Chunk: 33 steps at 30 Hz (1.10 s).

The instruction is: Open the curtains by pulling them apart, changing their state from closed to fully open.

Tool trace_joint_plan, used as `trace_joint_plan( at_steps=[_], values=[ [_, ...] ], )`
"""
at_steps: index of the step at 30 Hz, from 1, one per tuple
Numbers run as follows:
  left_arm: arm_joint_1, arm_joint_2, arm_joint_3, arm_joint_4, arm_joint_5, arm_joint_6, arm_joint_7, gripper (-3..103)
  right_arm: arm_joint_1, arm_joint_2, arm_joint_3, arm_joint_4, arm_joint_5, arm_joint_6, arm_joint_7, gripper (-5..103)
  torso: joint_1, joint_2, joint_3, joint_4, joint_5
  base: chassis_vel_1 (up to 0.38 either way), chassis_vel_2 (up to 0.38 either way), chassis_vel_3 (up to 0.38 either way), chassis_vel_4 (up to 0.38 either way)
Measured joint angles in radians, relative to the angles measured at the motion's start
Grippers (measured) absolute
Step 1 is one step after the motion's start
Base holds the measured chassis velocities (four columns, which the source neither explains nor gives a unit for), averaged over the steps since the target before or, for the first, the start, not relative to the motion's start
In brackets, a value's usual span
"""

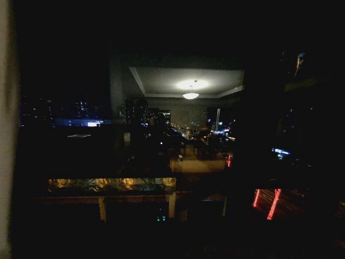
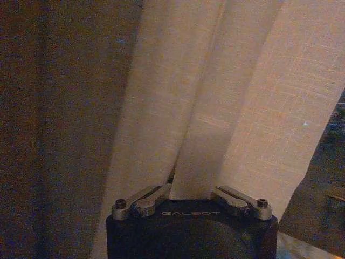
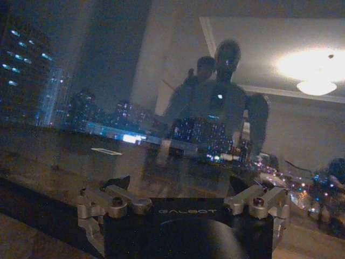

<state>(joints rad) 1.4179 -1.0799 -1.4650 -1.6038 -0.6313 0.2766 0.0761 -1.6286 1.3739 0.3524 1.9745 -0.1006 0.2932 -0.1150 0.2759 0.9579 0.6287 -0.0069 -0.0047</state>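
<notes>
At the far left edge of the head view, a narrow pale strip of curtain (image 1: 5, 124) borders a dark window pane (image 1: 178, 135); the glass carries night city lights and a mirrored ceiling lamp (image 1: 190, 95). Left wrist view: the left gripper (image 2: 191, 189) sits directly against the sheer cream curtain (image 2: 215, 108), whose 3 visible pleats fall across the middle and one side of the frame, with a darker golden-brown drape (image 2: 59, 129) beside them. Its linkages angle inward toward a fold of fabric, but the fingertips are hidden by the cloth, so I cannot tell whether they clamp it. Right wrist view: the right gripper (image 3: 180, 186) faces bare glass (image 3: 108, 81), its 2 dark fingers (image 3: 118, 182) spread well apart and holding nothing. Reflected in that pane are the robot's own outline (image 3: 226, 91), a lit ceiling fixture (image 3: 315, 86) and distant building lights
</notes>
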Motion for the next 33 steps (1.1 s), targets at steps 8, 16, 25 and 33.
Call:
trace_joint_plan(
  at_steps=[8, 16, 25, 33],
  values=[
    [-0.087, 0.086, 0.006, 0.070, -0.012, 0.032, -0.213, 2, 0.004, 0.000, -0.012, -0.014, -0.007, 0.005, -0.006, 100, 0.000, 0.000, 0.000, -0.0002, 0.0001, 0.000, 0.000, 0.000, 0.000],
    [-0.115, 0.182, 0.004, 0.208, -0.018, 0.002, -0.214, 2, 0.006, 0.000, 0.023, -0.002, 0.008, -0.013, -0.001, 100, 0.000, 0.000, 0.000, 0.0000, 0.0002, 0.000, 0.000, 0.000, 0.000],
    [-0.080, 0.185, 0.012, 0.204, -0.024, -0.005, -0.167, 2, 0.228, 0.000, 0.202, -0.040, 0.133, -0.166, 0.032, 100, 0.000, 0.000, 0.000, -0.0001, 0.0003, 0.000, 0.000, 0.000, 0.000],
    [-0.057, 0.208, -0.002, 0.240, -0.037, -0.019, -0.131, 2, 0.363, 0.000, 0.332, -0.077, 0.233, -0.315, 0.047, 100, 0.000, 0.000, 0.000, -0.0002, 0.0004, 0.000, 0.000, 0.000, 0.000]
  ],
)
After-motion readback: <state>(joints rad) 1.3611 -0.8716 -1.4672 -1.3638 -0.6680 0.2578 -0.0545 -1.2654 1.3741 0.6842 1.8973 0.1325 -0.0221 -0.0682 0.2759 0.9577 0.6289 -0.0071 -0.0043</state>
